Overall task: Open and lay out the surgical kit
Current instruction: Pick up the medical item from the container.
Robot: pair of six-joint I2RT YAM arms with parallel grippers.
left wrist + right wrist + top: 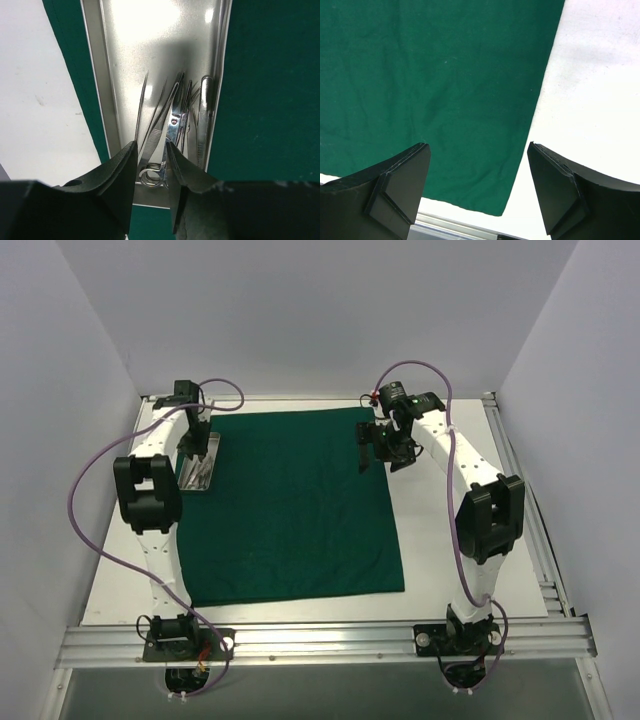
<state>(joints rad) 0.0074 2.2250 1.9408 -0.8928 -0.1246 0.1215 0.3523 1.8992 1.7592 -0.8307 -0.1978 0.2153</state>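
From above, the drape [290, 510] lies spread flat across the middle of the desk [470, 570]. The tray [213, 455] sits on its upper left edge. The left pincer [195, 462] is down over the tray; the right pincer [375, 458] hangs above the drape's upper right corner.

In the left wrist view, the tray fills the upper middle, with the scissors [172, 125] and tweezers [141, 105] heaped together at its lower end. The left pincer [151, 167] stands narrowly apart astride the handle ends at the bottom. I cannot tell whether it pinches one.

In the right wrist view, the right pincer [477, 165] is wide apart with nothing in it, over the drape's edge and the bare desk.

The unwrapping looks done, so the step in hand is drawing tools from the tray. The next move calls for closing on a single handle, lifting it free of the tangle and setting it on open cloth.
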